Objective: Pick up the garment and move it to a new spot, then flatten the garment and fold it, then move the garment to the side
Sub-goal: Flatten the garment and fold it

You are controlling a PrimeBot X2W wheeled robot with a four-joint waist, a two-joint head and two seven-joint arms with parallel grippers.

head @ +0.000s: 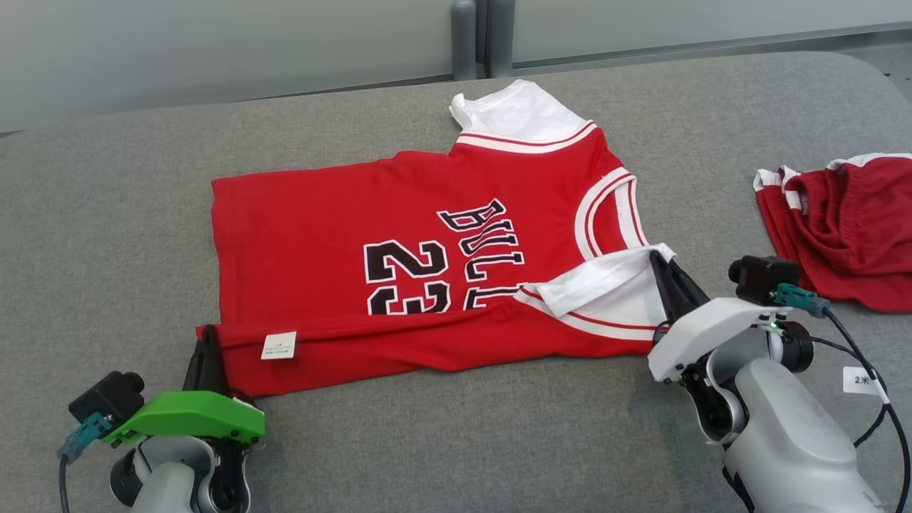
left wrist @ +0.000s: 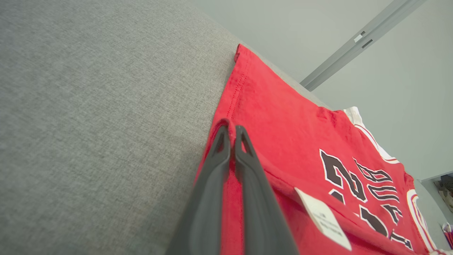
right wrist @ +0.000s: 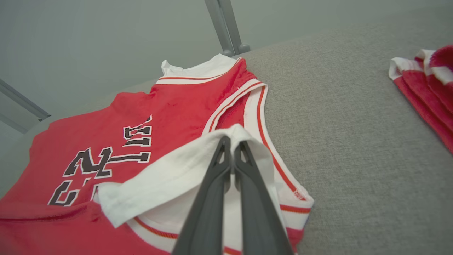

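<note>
The garment (head: 356, 235) is a red jersey with white sleeves and black "BULLS 23" print, spread on the grey padded table (head: 107, 214). Its near long edge is lifted and folded over toward the far side, with a white care tag (head: 278, 345) showing. My left gripper (head: 208, 335) is shut on the jersey's near hem corner (left wrist: 230, 127). My right gripper (head: 657, 258) is shut on the white near sleeve (right wrist: 198, 159), which is turned over onto the red front. The garment (right wrist: 141, 117) lies flat beyond the pinched sleeve.
A second red and white garment (head: 848, 228) lies bunched at the table's right edge, close to my right arm. A pale wall and a grey post (head: 463, 35) stand behind the table. Bare grey cloth extends left of the jersey and along the near edge.
</note>
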